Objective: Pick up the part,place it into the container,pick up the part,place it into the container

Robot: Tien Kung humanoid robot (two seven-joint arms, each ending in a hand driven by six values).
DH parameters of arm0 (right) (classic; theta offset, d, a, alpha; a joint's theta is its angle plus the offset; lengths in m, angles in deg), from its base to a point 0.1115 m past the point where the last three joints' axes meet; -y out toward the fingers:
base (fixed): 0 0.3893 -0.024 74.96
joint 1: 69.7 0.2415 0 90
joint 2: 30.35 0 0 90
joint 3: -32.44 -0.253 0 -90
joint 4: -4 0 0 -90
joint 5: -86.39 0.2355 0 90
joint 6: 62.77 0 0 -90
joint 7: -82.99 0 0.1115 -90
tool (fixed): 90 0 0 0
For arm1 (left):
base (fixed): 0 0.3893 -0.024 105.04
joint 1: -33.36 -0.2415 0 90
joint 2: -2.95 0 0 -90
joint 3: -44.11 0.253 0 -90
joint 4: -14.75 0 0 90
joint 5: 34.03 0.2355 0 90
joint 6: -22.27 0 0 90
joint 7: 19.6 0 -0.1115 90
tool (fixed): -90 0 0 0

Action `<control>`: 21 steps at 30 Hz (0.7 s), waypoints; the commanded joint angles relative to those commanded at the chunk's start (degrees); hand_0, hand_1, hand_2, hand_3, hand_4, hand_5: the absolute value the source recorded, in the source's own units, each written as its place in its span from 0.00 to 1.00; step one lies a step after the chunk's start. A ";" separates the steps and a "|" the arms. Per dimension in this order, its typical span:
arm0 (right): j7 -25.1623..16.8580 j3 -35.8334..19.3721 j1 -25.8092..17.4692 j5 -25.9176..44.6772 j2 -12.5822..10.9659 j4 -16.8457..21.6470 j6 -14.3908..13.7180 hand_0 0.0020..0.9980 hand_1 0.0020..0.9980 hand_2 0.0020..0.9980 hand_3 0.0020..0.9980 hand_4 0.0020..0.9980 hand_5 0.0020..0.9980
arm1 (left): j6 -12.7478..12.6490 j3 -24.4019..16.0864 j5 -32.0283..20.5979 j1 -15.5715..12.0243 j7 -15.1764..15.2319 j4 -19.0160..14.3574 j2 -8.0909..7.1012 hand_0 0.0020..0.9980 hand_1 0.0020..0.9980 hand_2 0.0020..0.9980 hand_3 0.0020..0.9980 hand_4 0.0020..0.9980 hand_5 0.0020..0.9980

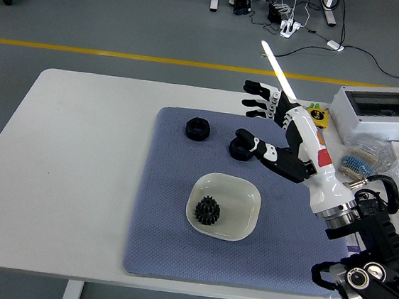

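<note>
White counter (78, 151) carries a blue-grey mat (161, 245). Over the mat's far right part hangs the right hand (276, 132), fingers spread, grasping nothing. Well below-left of it, the cream container (238, 221) holds one black gear part (208, 210). Two black nut parts (197, 128) (239, 149) lie on the mat beyond the container, the second just beside the thumb.

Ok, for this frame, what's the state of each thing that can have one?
Right robot hand: open, raised above the mat, holding nothing.
White bowl: upright, holding one black gear.
Black nut: lying loose on the mat.
Grey box: lid closed.
</note>
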 joint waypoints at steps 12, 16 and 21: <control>3.09 -13.21 -13.77 14.10 7.09 -2.83 1.56 0.80 0.81 0.87 0.90 1.00 0.81 | -0.76 0.64 -1.46 0.14 0.50 0.12 0.67 0.67 0.57 0.58 0.56 0.64 0.60; 4.37 -15.38 -17.00 9.06 7.79 -2.48 1.27 0.80 0.81 0.87 0.90 1.00 0.81 | -0.68 0.61 -1.09 0.16 0.58 0.03 0.73 0.67 0.57 0.58 0.56 0.64 0.60; 5.13 -16.56 -19.19 4.70 7.84 -2.47 0.50 0.80 0.81 0.86 0.90 1.00 0.82 | -0.63 0.31 -0.37 0.52 0.57 -0.03 0.88 0.67 0.57 0.58 0.56 0.64 0.60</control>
